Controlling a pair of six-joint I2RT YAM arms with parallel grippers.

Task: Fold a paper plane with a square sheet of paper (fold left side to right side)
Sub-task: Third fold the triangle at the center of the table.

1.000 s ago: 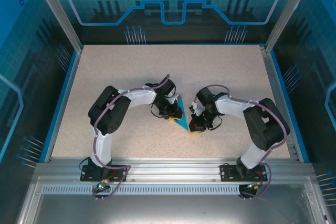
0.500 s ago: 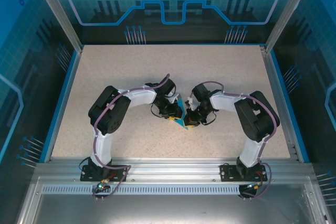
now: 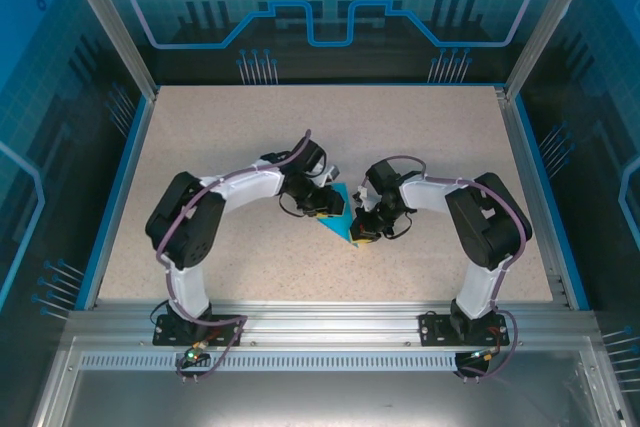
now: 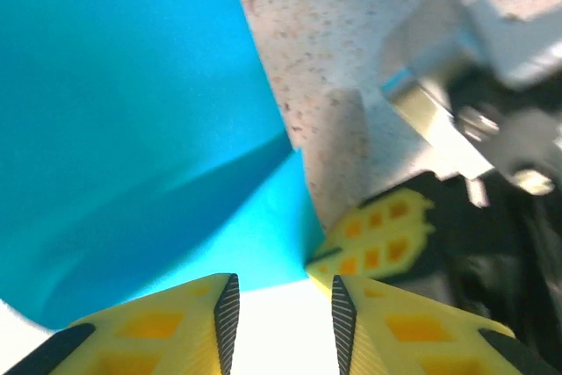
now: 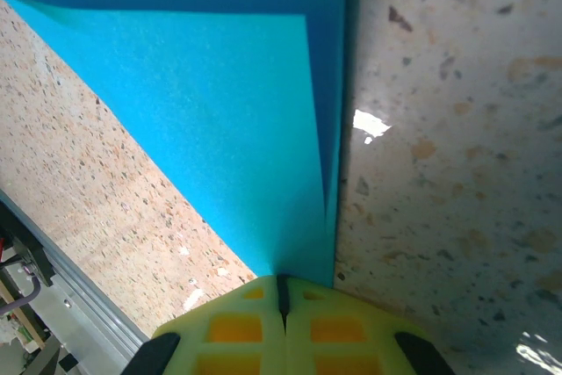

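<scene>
The cyan sheet of paper (image 3: 341, 223) lies creased into a pointed shape at the middle of the table, between the two grippers. In the left wrist view the paper (image 4: 132, 129) shows a folded flap with a shadowed crease. My left gripper (image 4: 281, 292) stands at the paper's edge with its jaws apart and nothing pinched between them. My right gripper (image 5: 281, 280) is shut, its tips resting on the narrow end of the paper (image 5: 219, 111). From above, the left gripper (image 3: 328, 207) and the right gripper (image 3: 366, 232) nearly touch across the paper.
The speckled beige table (image 3: 300, 127) has a blue rim at left (image 3: 118, 187) and right (image 3: 530, 187). An aluminium rail (image 3: 320, 312) runs along the near edge, by the arm bases. The right gripper's yellow fingers (image 4: 378, 234) sit very close to my left jaws.
The right gripper has moved left, shut, onto the paper's tip. The left arm's elbow swung outward to the left, its gripper shifted slightly up-left, and its jaws opened a little.
</scene>
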